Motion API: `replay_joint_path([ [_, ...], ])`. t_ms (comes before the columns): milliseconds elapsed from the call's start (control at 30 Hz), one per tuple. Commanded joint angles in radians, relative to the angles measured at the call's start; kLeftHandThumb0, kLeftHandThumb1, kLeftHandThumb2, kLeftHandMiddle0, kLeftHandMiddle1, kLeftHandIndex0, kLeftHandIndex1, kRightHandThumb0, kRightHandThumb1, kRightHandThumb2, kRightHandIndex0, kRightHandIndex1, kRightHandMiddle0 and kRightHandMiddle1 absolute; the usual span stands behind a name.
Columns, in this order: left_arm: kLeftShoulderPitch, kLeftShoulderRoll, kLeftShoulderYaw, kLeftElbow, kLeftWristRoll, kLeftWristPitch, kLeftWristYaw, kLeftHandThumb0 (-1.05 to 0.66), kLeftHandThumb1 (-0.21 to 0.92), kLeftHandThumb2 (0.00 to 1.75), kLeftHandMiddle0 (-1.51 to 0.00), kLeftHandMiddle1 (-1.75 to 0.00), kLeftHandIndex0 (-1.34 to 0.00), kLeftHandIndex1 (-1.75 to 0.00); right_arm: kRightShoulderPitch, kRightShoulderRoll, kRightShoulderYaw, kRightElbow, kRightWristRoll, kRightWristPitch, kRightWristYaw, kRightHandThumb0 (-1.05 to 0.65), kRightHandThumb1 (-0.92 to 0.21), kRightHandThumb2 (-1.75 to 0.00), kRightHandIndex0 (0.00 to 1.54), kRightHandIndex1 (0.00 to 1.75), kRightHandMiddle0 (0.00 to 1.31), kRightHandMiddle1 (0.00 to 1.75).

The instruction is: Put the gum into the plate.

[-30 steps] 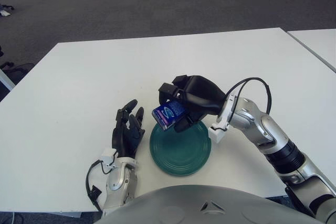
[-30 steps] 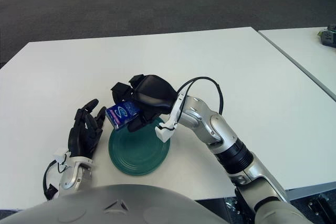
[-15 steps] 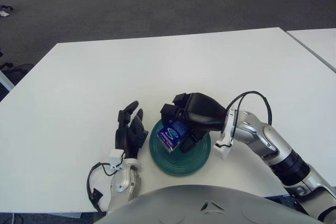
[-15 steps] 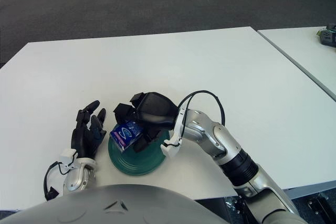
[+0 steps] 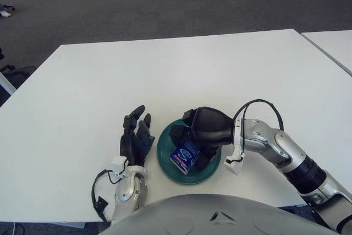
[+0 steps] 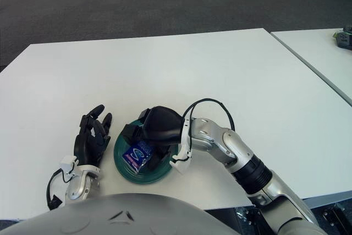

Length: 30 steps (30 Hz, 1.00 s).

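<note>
White bench (image 5: 165,64), broad and flat. Dark green plate (image 5: 164,158) near the front edge of it. Right hand (image 5: 193,142) low over the plate, fingers clamped on a blue gum box (image 5: 185,155). Gum box tilted, down inside the plate; contact with the plate's surface impossible to tell. Left hand (image 5: 135,136) raised above the bench just beside the plate's left rim, fingers spread and holding nothing.

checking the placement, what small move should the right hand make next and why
Probably open the fingers and let go. The right hand holds the gum low over the green plate, seemingly at its surface, so release looks like all that remains. The left hand is held open beside the plate.
</note>
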Motion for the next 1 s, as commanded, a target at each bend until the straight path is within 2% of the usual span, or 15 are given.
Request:
replay_joint_path([
  [0,-0.049,-0.034,0.012,0.022,-0.019,0.012,-0.006,-0.82,0.92,0.79,-0.49,-0.01,-0.06,-0.91,-0.052,0.01,0.017,0.075,-0.046,-0.048,-0.038,-0.5,-0.92,-0.57,1.04,1.75,0.75,1.75],
  [200,-0.062,-0.028,0.019,0.042,-0.027,-0.007,-0.017,-0.83,0.92,0.78,-0.51,-0.02,-0.09,-0.93,-0.074,0.017,0.022,0.128,-0.09,-0.117,-0.107,-0.5,-0.92,-0.58,1.05,1.75,0.75,1.75],
  [333,-0.063,-0.025,0.02,0.047,-0.025,-0.009,-0.019,-0.84,0.92,0.78,-0.51,-0.02,-0.08,-0.92,-0.073,0.025,0.022,0.141,-0.102,-0.127,-0.125,-0.5,-0.92,-0.57,1.07,1.75,0.75,1.75],
  [467,-0.068,-0.024,0.022,0.054,-0.027,-0.01,-0.023,-0.84,0.92,0.78,-0.51,-0.02,-0.08,-0.93,-0.073,0.03,0.018,0.146,-0.102,-0.124,-0.131,-0.51,-0.92,-0.54,1.04,1.75,0.69,1.75],
  [500,-0.069,-0.024,0.022,0.055,-0.028,-0.01,-0.024,-0.84,0.92,0.78,-0.51,-0.02,-0.08,-0.92,-0.073,0.032,0.017,0.146,-0.1,-0.121,-0.131,-0.48,-0.81,-0.68,1.01,1.75,0.58,1.75],
  [600,-0.069,-0.022,0.022,0.056,-0.044,-0.012,-0.038,-0.84,0.92,0.77,-0.5,-0.01,-0.07,-0.92,-0.066,0.042,0.004,0.126,-0.077,-0.091,-0.11,-0.43,-0.69,-0.83,0.92,1.75,0.45,1.75],
  [733,-0.067,-0.025,0.024,0.05,-0.068,-0.004,-0.048,-0.84,0.92,0.77,-0.49,-0.01,-0.06,-0.92,-0.052,0.048,-0.007,0.109,-0.069,-0.056,-0.101,-0.39,-0.74,-0.76,0.76,1.75,0.33,1.75],
  [800,-0.065,-0.027,0.024,0.046,-0.071,0.0,-0.047,-0.83,0.92,0.77,-0.49,-0.01,-0.07,-0.92,-0.044,0.047,-0.013,0.098,-0.074,-0.04,-0.1,-0.38,-0.82,-0.65,0.66,1.75,0.27,1.75],
  [967,-0.062,-0.027,0.021,0.039,-0.067,0.003,-0.039,-0.82,0.92,0.78,-0.47,0.0,-0.05,-0.92,-0.03,0.039,-0.025,0.072,-0.092,-0.024,-0.114,-0.36,-0.9,-0.53,0.53,1.75,0.22,1.75],
])
